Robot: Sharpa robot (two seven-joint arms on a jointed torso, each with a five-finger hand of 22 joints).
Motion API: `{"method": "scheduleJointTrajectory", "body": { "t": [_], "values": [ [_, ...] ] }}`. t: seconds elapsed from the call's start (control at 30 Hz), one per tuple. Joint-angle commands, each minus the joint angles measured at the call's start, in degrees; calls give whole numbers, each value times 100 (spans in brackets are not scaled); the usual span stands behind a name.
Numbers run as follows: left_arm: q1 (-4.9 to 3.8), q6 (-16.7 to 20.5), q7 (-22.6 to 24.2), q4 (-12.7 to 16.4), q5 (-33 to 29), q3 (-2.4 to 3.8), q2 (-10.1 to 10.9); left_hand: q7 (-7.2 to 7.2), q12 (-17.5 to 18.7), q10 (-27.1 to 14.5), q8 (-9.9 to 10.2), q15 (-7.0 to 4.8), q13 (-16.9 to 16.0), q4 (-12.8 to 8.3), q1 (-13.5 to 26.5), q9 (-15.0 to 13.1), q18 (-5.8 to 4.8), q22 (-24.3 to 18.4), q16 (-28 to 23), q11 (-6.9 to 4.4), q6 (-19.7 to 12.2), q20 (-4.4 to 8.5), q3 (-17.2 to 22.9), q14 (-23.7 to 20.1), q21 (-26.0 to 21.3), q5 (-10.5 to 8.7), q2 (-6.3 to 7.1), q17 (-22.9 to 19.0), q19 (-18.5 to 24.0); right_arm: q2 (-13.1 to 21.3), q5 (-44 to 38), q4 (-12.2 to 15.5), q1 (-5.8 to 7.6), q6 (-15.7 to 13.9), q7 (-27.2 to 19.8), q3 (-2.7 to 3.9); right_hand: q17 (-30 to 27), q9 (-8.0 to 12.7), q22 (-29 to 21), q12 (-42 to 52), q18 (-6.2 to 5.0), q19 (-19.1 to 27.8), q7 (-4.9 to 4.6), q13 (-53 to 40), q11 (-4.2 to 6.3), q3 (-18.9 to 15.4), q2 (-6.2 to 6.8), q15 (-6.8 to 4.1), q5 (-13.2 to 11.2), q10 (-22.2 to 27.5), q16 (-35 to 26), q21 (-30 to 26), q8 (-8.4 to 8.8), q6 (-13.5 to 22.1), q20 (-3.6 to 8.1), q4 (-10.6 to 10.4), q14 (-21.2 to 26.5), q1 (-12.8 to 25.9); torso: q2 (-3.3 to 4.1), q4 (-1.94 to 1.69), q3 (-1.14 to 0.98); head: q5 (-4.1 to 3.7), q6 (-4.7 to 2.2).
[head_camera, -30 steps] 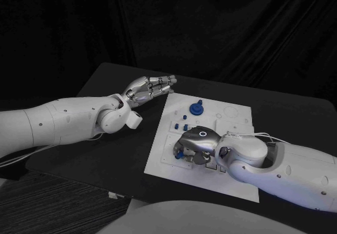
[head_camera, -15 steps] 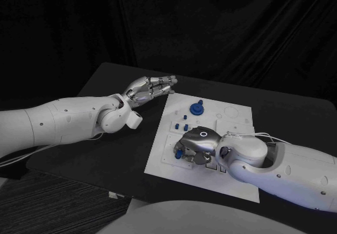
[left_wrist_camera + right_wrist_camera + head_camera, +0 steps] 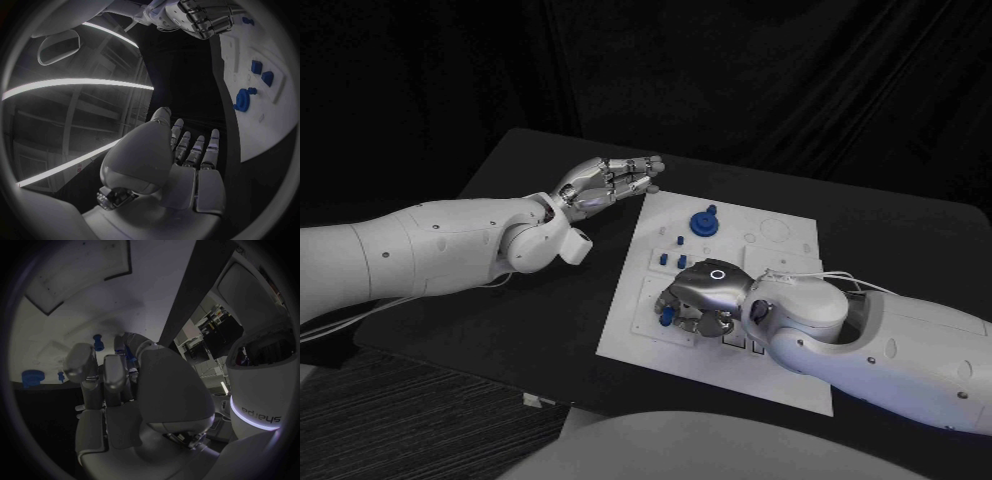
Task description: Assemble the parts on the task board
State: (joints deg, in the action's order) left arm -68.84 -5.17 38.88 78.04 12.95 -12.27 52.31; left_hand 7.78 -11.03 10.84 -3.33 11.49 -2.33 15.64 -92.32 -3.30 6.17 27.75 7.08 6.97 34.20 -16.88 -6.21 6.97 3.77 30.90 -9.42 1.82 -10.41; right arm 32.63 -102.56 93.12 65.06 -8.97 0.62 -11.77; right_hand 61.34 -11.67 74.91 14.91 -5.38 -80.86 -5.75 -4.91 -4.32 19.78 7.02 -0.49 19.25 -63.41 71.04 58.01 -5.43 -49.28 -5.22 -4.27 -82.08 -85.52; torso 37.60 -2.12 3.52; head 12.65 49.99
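Observation:
The white task board [image 3: 783,228] lies in the middle of the black table. My right hand [image 3: 702,296] is bent down over the board's near left part and pinches a small blue part [image 3: 666,316] at its fingertips. In the right wrist view that blue part [image 3: 125,354] sits between the fingers, low over the board [image 3: 69,300]. A blue gear with a knob [image 3: 704,221] stands at the far side of the board, with small blue pegs [image 3: 672,260] between it and my right hand. My left hand [image 3: 607,182] hovers off the board's far left corner, holding nothing, fingers loosely extended.
The left wrist view shows the blue gear [image 3: 242,98] and two blue blocks [image 3: 261,72] on the board [image 3: 250,130], with my left hand [image 3: 187,155] over bare black table beside it. Further blue pegs [image 3: 30,377] stand on the board beyond my right hand's fingers.

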Motion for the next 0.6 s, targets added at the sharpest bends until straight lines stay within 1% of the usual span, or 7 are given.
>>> {"method": "scheduleJointTrajectory", "body": {
  "t": [0.03,0.1,0.2,0.23,0.27,0.37,0.6],
  "values": [
    [9,-78,430,7,-37,5,-14,18,30,-33,-12,25,4,-2,-51,-5,65,-5,4,-11,13,2,26,-12,24,19,7,1,-32,40,-47,26,-13,-82,140,-10,-13,42,727,-42,-50,32,18,-5,1,27,47,11,-36,61,-28,-28,83,159,-11,-4,41,32,0,0,0,-9,1],
    [10,-84,431,2,-37,5,-20,18,30,-33,-12,25,4,-2,-51,-5,65,-5,4,-11,13,2,26,-12,24,19,7,1,-32,82,-47,51,-9,-226,175,-10,-32,170,719,-102,-53,48,133,6,-43,33,69,51,-87,181,-36,-56,186,622,-35,-8,49,80,1,1,1,-29,1],
    [12,-87,434,-15,-37,5,-38,18,36,-39,-11,28,5,-2,-52,-4,63,-7,1,-11,5,2,28,-17,25,19,7,0,-33,177,-90,109,12,-432,254,-9,-83,488,687,-251,-70,107,424,56,-150,1,121,129,-113,557,-63,-179,245,1820,-100,-13,93,144,0,1,0,-53,1],
    [13,-88,434,-22,-37,5,-44,18,37,-41,-10,28,5,-2,-52,-3,63,-14,0,-12,-1,2,29,-18,24,19,7,-1,-31,225,-123,137,32,-492,279,-9,-86,510,684,-260,-72,113,446,58,-158,-6,127,130,-117,589,-62,-193,248,1893,-107,-11,97,147,0,0,0,-61,1],
    [14,-87,434,-28,-37,5,-48,18,38,-41,-10,28,6,-2,-52,-3,63,-15,0,-12,-1,2,29,-18,24,19,7,-1,-31,277,-150,166,59,-542,293,-9,-158,655,655,-426,-97,161,566,114,-216,-71,162,123,-194,971,-112,-307,296,2480,-117,-3,144,159,0,1,0,-73,1],
    [16,-89,437,-42,-37,5,-50,17,37,-42,-10,29,5,-3,-53,-3,62,-24,-1,-12,-2,2,29,-20,23,18,10,-1,-28,504,-187,280,188,-713,226,-9,-413,822,564,-609,-163,345,772,105,-267,-382,120,74,-408,1671,-304,-690,321,3081,-91,-29,336,107,0,1,0,-130,1],
    [23,-94,426,-86,-37,5,-70,17,36,-42,-11,28,5,-4,-55,-4,59,-39,-4,-13,9,3,32,-25,21,19,12,-2,-23,1150,34,646,608,-1426,-48,-9,-474,875,553,-460,-173,399,813,82,-240,-773,35,61,-503,2035,-323,-792,307,3107,-84,-201,412,-54,-1,4,-1,-227,1]
  ]
}}
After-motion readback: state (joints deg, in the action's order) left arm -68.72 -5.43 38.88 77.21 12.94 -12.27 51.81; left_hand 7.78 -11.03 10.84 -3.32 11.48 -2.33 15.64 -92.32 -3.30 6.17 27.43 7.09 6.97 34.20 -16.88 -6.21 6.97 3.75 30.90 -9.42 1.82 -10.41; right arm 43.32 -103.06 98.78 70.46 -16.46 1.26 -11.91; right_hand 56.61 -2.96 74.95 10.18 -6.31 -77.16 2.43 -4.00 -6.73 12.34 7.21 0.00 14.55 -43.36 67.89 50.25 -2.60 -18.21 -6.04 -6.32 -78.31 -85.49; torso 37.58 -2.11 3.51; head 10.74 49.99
